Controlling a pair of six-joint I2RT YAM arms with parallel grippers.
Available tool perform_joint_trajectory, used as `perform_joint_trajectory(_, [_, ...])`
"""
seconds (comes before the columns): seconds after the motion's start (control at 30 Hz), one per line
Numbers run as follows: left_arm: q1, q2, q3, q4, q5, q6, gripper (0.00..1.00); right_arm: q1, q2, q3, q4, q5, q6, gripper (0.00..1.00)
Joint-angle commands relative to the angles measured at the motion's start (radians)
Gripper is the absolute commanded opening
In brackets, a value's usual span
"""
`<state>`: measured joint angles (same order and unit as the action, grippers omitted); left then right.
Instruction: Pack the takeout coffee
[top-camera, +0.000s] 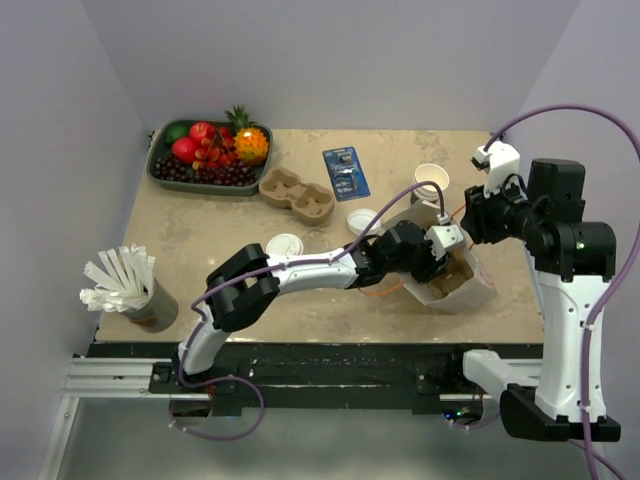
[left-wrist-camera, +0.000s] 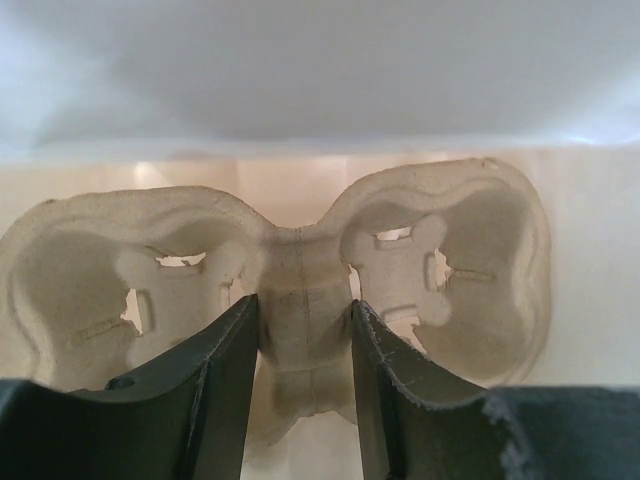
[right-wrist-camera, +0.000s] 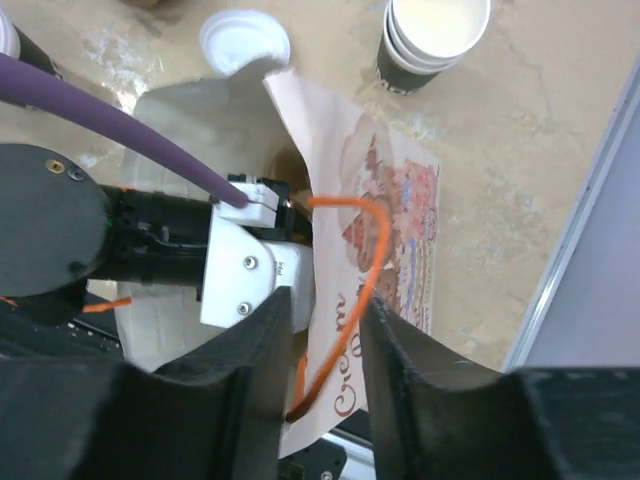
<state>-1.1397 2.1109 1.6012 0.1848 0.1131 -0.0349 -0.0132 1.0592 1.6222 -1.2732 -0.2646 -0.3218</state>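
Note:
The takeout coffee (top-camera: 284, 246), a small cup under a round white lid, stands on the table beside my left forearm, with nothing holding it. My left gripper (left-wrist-camera: 305, 320) reaches into the printed paper bag (top-camera: 478, 290) and is shut on the middle rib of a pulp cup carrier (left-wrist-camera: 300, 270). In the top view its fingers are hidden inside the bag. My right gripper (right-wrist-camera: 328, 305) hovers at the bag's far right edge (right-wrist-camera: 395, 200), jaws a little apart over the bag wall and its orange cord handle (right-wrist-camera: 375, 270). It also shows in the top view (top-camera: 472, 222).
A second pulp carrier (top-camera: 296, 195) lies at the back centre beside a fruit tray (top-camera: 160, 165). A loose white lid (top-camera: 362, 220), a stack of lidless cups (top-camera: 431, 180) and a blue packet (top-camera: 346, 172) lie behind the bag. A cup of white sticks (top-camera: 140, 300) stands front left.

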Motion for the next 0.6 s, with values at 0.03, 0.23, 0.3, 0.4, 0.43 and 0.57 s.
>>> perform_joint_trajectory(0.03, [-0.002, 0.006, 0.048, 0.027, 0.022, -0.026, 0.00, 0.005, 0.007, 0.035, 0.057, -0.016, 0.030, 0.41])
perform_joint_trajectory(0.23, [-0.002, 0.008, 0.036, 0.035, 0.023, -0.033, 0.00, 0.005, 0.062, 0.068, 0.051, -0.054, 0.021, 0.41])
perform_joint_trajectory(0.3, [-0.003, 0.017, 0.039, 0.054, 0.025, -0.031, 0.00, 0.005, 0.076, 0.082, 0.031, -0.067, 0.010, 0.38])
perform_joint_trajectory(0.4, [-0.002, 0.040, 0.068, 0.065, 0.023, -0.019, 0.00, 0.005, 0.093, 0.100, 0.000, -0.094, -0.006, 0.09])
perform_joint_trajectory(0.43, [-0.002, 0.044, 0.074, 0.070, 0.023, -0.016, 0.00, 0.005, 0.094, 0.108, -0.006, -0.108, -0.010, 0.05])
perform_joint_trajectory(0.57, [-0.002, 0.061, 0.066, 0.123, 0.036, -0.006, 0.00, 0.005, 0.093, 0.133, -0.022, -0.202, -0.010, 0.00])
